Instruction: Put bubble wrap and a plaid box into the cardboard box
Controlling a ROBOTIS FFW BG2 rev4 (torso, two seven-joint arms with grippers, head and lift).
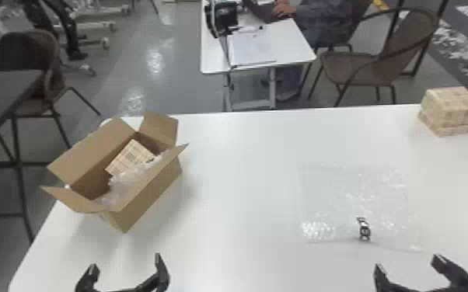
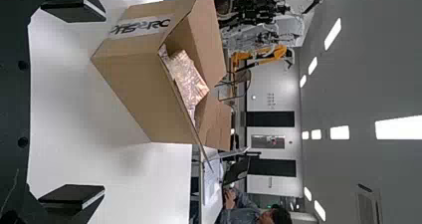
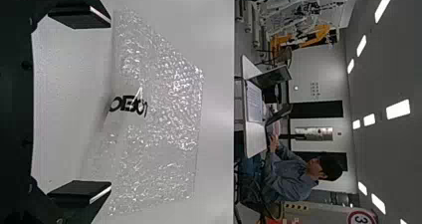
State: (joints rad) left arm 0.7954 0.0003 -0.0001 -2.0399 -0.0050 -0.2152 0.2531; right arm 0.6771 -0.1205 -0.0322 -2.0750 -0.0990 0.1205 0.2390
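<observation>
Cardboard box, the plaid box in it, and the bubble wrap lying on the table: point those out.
Cardboard box (image 1: 151,192): head view, near outer side wall.
Plaid box (image 1: 130,156): head view, patterned face.
Bubble wrap (image 3: 171,89): right wrist view, middle of the sheet.

Open cardboard box (image 1: 151,196), left, held plaid box (image 1: 129,156) and crumpled bubble wrap (image 1: 126,182); clear bubble sheet (image 1: 342,198) lay flat, right; plaid stack (image 1: 453,106) stood far right

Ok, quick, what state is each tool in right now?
Left tool: open, empty, near the brown cardboard box.
Right tool: open, empty, near the flat, clear plastic bubble wrap.
</observation>
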